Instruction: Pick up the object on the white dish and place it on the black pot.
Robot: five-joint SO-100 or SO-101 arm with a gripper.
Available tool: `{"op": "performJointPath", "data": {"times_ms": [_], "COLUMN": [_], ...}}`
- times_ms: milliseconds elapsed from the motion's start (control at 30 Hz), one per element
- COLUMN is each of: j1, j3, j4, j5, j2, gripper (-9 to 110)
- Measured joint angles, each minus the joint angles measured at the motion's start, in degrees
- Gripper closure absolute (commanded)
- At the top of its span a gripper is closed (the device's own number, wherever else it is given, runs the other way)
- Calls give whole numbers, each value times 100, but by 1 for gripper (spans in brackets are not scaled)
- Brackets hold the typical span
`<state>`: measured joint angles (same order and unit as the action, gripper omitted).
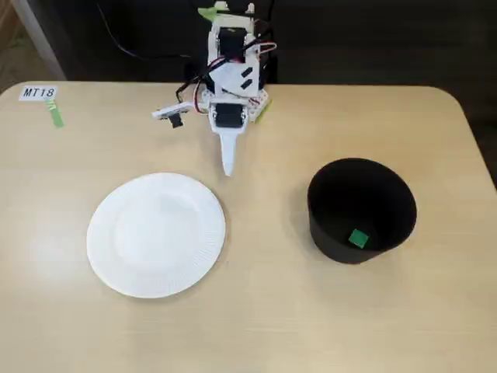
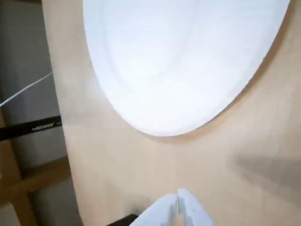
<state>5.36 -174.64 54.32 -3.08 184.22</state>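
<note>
Resting in black pot [image 1: 362, 203]: small green cube [image 1: 358, 238]

Fixed view: even, fairly bright lighting on the surface [image 1: 256, 326]; background toward 12 o'clock is dark. Soft shadow beside the black pot [image 1: 362, 210], its interior dim. Wrist view: white dish [image 2: 183, 61] overexposed, ribbing washed out. Overall softness; pincer [image 2: 178, 207] at 6 o'clock out of focus. Faint shadow at 3 o'clock.
</note>
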Motion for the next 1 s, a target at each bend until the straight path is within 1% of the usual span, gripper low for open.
{"op": "performJointPath", "data": {"times_ms": [400,1000], "j1": [-176,-141], "j3": [-229,-229], "j4": [-88,-88], "j5": [-35,-70], "j2": [9,9], "gripper": [101,101]}}
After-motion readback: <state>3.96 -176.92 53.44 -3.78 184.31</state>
